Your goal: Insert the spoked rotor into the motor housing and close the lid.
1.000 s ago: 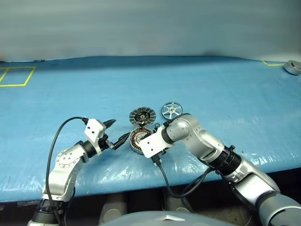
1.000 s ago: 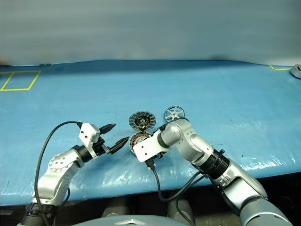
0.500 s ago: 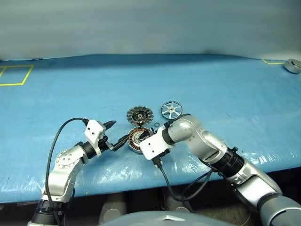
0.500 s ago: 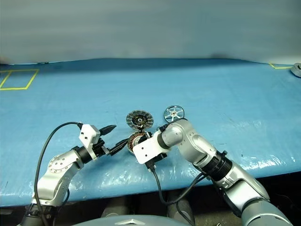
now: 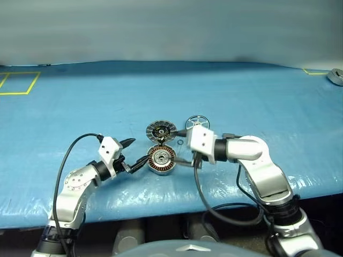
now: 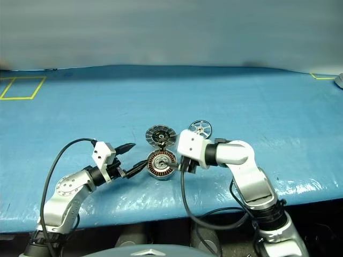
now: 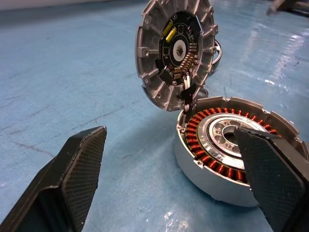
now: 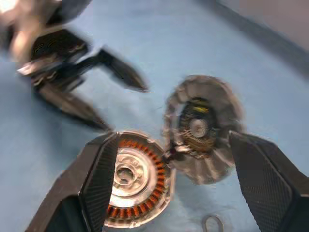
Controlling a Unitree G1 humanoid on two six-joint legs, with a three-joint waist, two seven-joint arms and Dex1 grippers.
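Note:
The motor housing (image 5: 162,159), a round cup with copper windings around a silver centre, lies open on the blue table. Its lid (image 5: 161,130) stands tilted up just behind it, ribbed face and dark centre showing, joined at the housing's far rim. The spoked rotor (image 6: 200,127) lies flat behind my right wrist, partly hidden. My left gripper (image 5: 136,151) is open, its lower fingertip close to the housing's left edge. My right gripper (image 5: 179,147) is open and empty, pointing left at the housing and lid from their right. In the right wrist view, housing (image 8: 135,179) and lid (image 8: 200,128) show between its fingers (image 8: 99,179).
A tiny dark ring (image 8: 212,223) lies on the table near the lid. A yellow tape square (image 5: 19,83) marks the far left. A grey object (image 5: 336,76) sits at the far right edge. The table's front edge runs just below both arms.
My right arm has swung from in front of the housing to its right side, uncovering it, and the jaws have spread wider. The left gripper has stayed put.

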